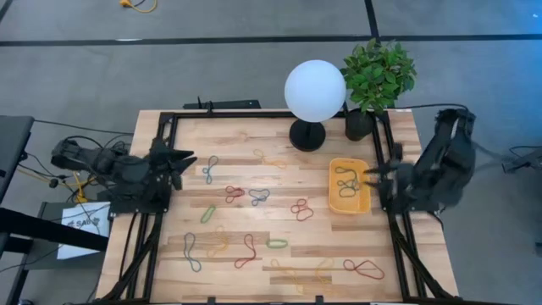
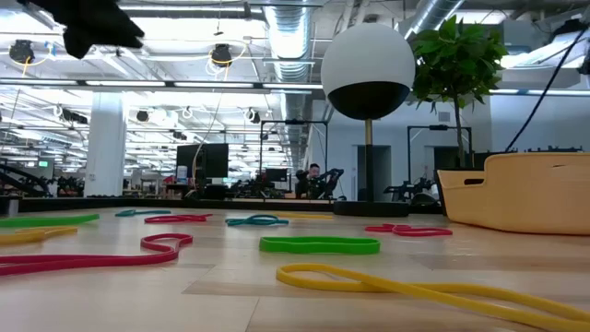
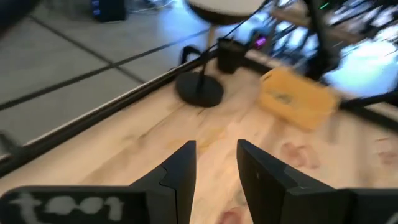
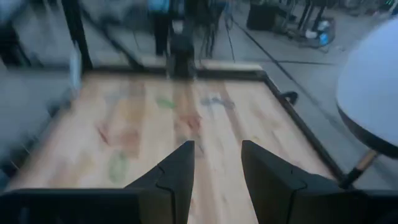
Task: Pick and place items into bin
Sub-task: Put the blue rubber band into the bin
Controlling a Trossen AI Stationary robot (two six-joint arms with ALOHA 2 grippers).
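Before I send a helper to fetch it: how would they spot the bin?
Start at the white globe lamp at the table's far edge, with the potted plant beside it. Just in front of the plant lies the bin, the only yellow-orange tray, with bands inside.

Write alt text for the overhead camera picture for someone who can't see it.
Top-down view of a wooden table strewn with coloured rubber bands, with a yellow bin near its right edge already holding a few bands. The left end effector is moving, part open, at the left edge; the right end effector is moving, part open, high above the table by the bin's right side. A white globe lamp and potted plant stand at the far edge.
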